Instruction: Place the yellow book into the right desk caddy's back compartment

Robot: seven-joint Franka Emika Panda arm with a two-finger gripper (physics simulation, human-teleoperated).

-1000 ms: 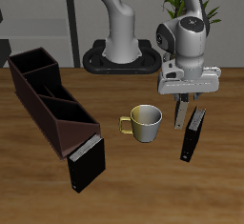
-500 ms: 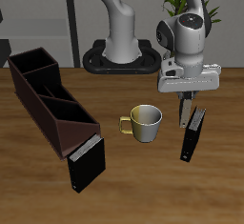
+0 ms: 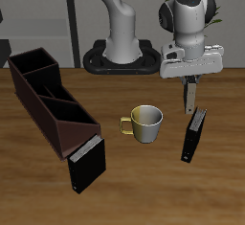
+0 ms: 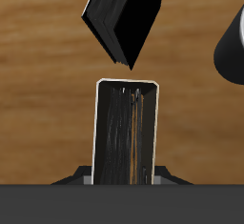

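Between the fingers point(image 3: 191, 97) of the Franka arm, a small thin tan-yellow book point(image 3: 191, 96) was held clamped, hanging upright and lifted clear of the wooden table point(image 3: 134, 186). In front of it, nearer the fixed camera, a black book point(image 3: 194, 136) was seen standing on edge. Nearer the table's middle, a pale metallic mug point(image 3: 144, 123) was set. Well apart from the held book, the long dark maroon-brown desk caddy point(image 3: 52, 100) was placed, with a second black book point(image 3: 86, 165) leaning at its front end.

On the table point(image 3: 115, 186): two black books point(image 3: 194, 136) point(image 3: 86, 164), one yellow book point(image 3: 191, 96) (up in the claw point(image 3: 191, 102)), one mug point(image 3: 144, 123), one caddy point(image 3: 52, 101).
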